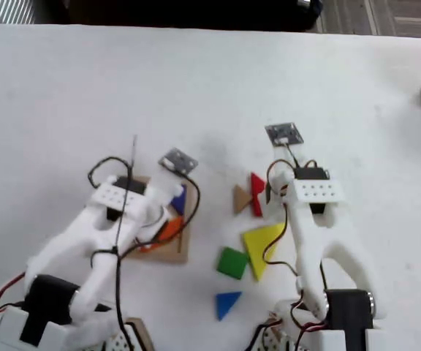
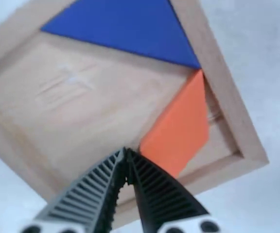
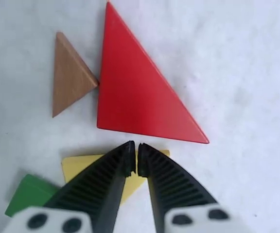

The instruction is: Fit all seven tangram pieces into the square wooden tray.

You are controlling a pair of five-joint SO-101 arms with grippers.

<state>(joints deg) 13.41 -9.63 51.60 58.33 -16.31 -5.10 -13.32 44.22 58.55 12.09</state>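
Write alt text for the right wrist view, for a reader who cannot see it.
The right gripper, shut, hangs over a white table close to a large red triangle. A small brown triangle touches the red one's edge with one corner. A yellow piece and a green piece lie partly hidden under the gripper.

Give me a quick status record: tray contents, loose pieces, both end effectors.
tray: square wooden tray, under the left arm
in tray: large blue triangle, orange parallelogram
loose on table: small brown wooden triangle, large red triangle, yellow triangle, green square, small blue triangle
left end effector: shut, empty, over the tray beside the orange parallelogram
right end effector: shut, empty, over the yellow triangle
placed: two of seven
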